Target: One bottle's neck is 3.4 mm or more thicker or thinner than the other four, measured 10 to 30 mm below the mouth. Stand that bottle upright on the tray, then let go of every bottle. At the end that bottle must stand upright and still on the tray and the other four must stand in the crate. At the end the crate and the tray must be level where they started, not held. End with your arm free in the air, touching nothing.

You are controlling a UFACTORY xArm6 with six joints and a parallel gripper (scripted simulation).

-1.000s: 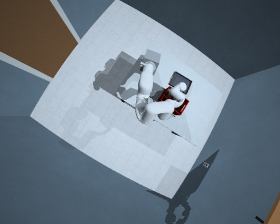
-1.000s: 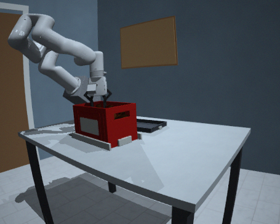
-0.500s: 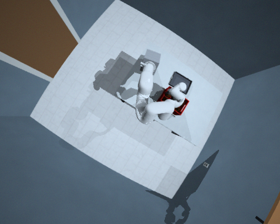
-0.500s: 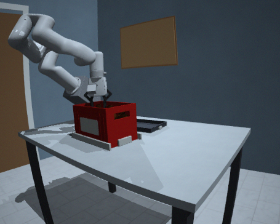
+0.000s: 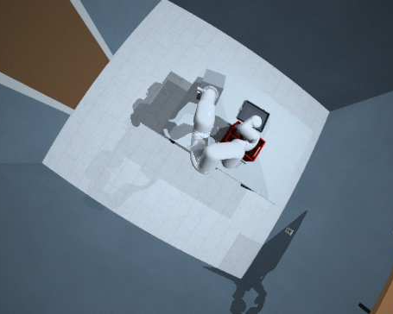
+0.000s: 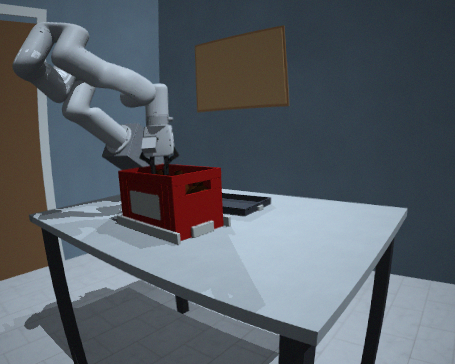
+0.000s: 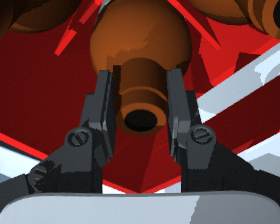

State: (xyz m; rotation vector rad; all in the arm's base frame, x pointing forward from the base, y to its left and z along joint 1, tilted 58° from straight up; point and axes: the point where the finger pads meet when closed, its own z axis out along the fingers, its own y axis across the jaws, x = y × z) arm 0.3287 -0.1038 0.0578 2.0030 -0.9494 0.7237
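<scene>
The red crate (image 5: 231, 130) (image 6: 195, 212) (image 7: 41, 100) stands on the table. My gripper (image 6: 160, 170) (image 7: 140, 88) points down into it and is shut on the neck of a brown bottle (image 7: 141, 37). In the wrist view one finger is on each side of the neck, and the open mouth lies between them. The bottle is inside the crate. Other brown bottles (image 7: 41, 15) (image 7: 221, 10) show at the top edge of the wrist view, partly cut off. The dark tray (image 5: 251, 111) (image 6: 240, 204) lies beside the crate and looks empty. The arm hides my gripper in the top view.
Low pale stops (image 6: 147, 231) (image 6: 203, 229) stand on the table around the crate's foot. The crate's walls and rim surround my fingers. A grey block (image 5: 215, 78) (image 6: 127, 152) stands at the arm's base. The table's front edge (image 6: 195, 295) runs in front of the crate.
</scene>
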